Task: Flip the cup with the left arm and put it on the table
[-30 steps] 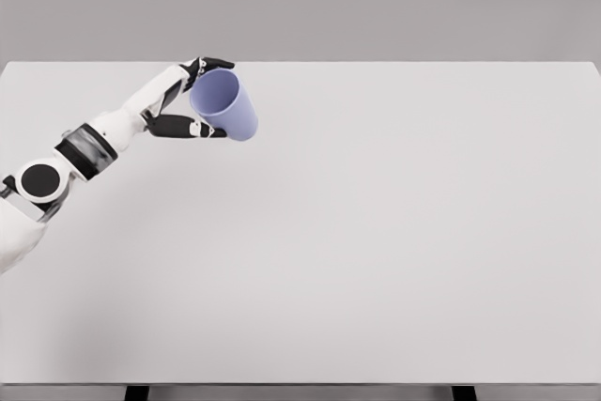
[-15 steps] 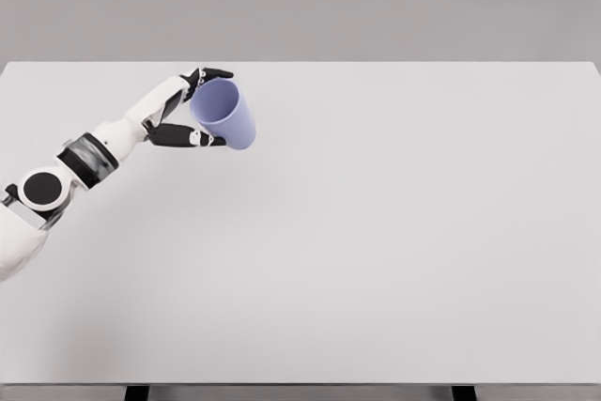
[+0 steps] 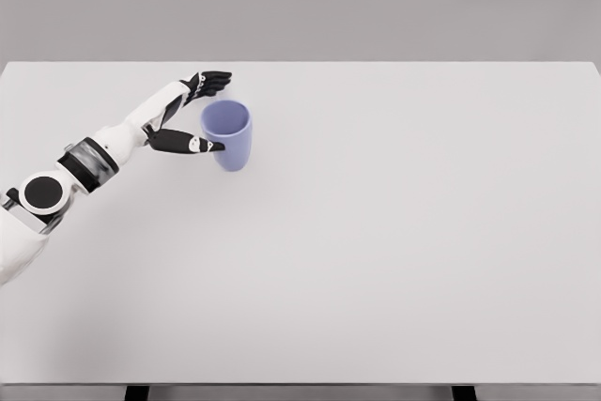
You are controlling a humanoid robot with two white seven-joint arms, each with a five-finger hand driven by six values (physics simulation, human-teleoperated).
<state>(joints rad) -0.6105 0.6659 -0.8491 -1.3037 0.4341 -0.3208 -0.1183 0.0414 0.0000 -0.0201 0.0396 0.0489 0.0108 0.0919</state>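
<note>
The small lavender-blue plastic cup (image 3: 227, 134) now stands mouth up on the wide white table (image 3: 394, 232), in its far left part, so the flip looks finished and, as I judge, only the letting go and pulling away of the arm remain. The left hand (image 3: 188, 112) is beside the cup with the thumb touching its near wall and the other fingers spread above the far rim, more loosened than gripping. The cup's long axis is nearly vertical, the opening pointing upward.
</note>
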